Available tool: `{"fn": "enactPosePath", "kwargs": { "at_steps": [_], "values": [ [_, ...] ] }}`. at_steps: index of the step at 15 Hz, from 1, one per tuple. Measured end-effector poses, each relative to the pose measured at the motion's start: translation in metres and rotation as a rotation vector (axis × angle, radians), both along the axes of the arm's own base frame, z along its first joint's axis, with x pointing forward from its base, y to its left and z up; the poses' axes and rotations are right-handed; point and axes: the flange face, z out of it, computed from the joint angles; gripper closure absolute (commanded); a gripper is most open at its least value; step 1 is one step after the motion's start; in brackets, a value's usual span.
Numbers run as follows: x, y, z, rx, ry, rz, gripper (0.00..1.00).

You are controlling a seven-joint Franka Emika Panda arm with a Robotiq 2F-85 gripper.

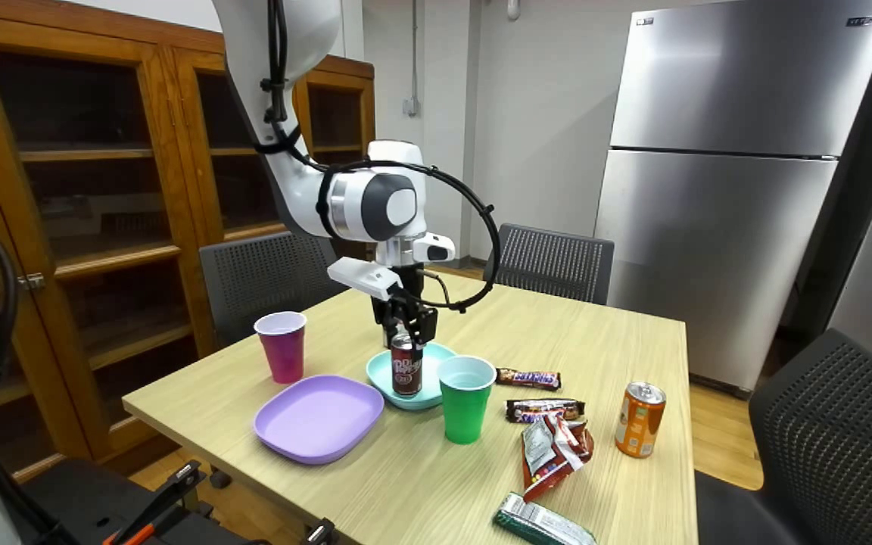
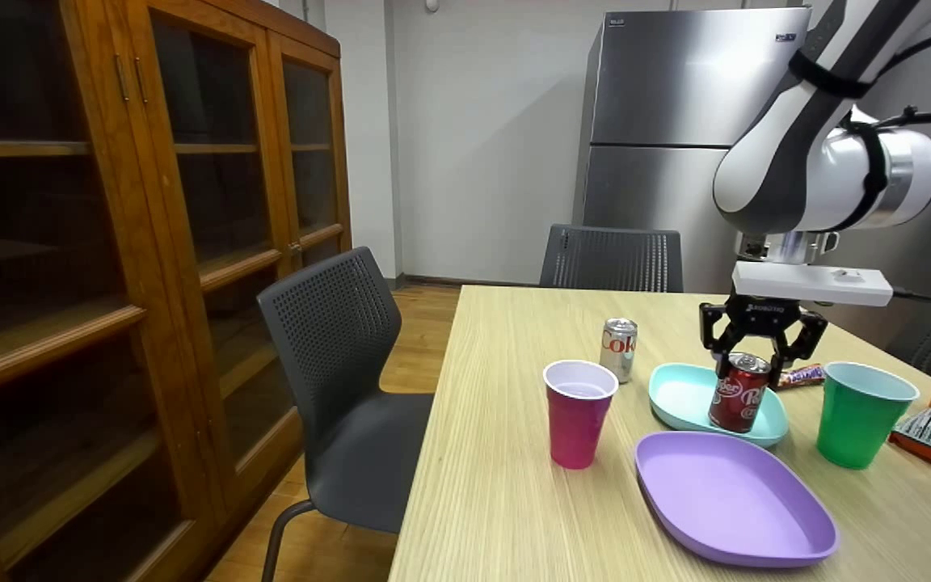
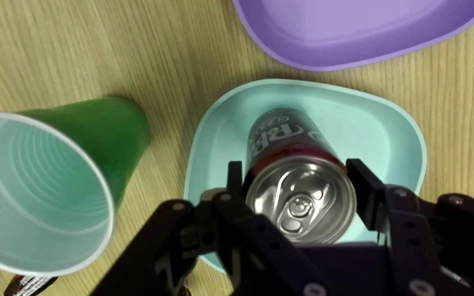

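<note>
My gripper is shut on a dark red Dr Pepper can, one finger on each side near its silver top. In both exterior views the can stands upright within the outline of the turquoise plate. Whether its base touches the plate or hovers slightly above, I cannot tell. The purple plate lies beside the turquoise one. A green cup stands on the plate's opposite side, apart from the fingers. The far side of the can's body is hidden.
A pink cup and a silver Coke can stand on the table. Two chocolate bars, a red snack bag, a green wrapper and an orange can lie or stand past the green cup. Chairs surround the table.
</note>
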Motion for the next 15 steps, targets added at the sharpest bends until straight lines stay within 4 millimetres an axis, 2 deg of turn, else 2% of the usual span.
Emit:
{"fn": "enactPosePath", "kwargs": {
  "at_steps": [1,2,4,5,10,15],
  "values": [
    [0.001,0.000,-0.001,0.000,0.001,0.000,0.62],
    [0.002,0.000,-0.002,-0.001,0.001,0.000,0.19],
    [0.002,-0.002,-0.003,-0.002,0.006,-0.005,0.04],
    [0.002,-0.003,-0.003,-0.003,0.011,-0.008,0.01],
    [0.001,-0.006,0.009,0.007,0.067,-0.025,0.00],
    [0.002,-0.013,0.043,0.011,0.080,0.017,0.00]
  ]
}}
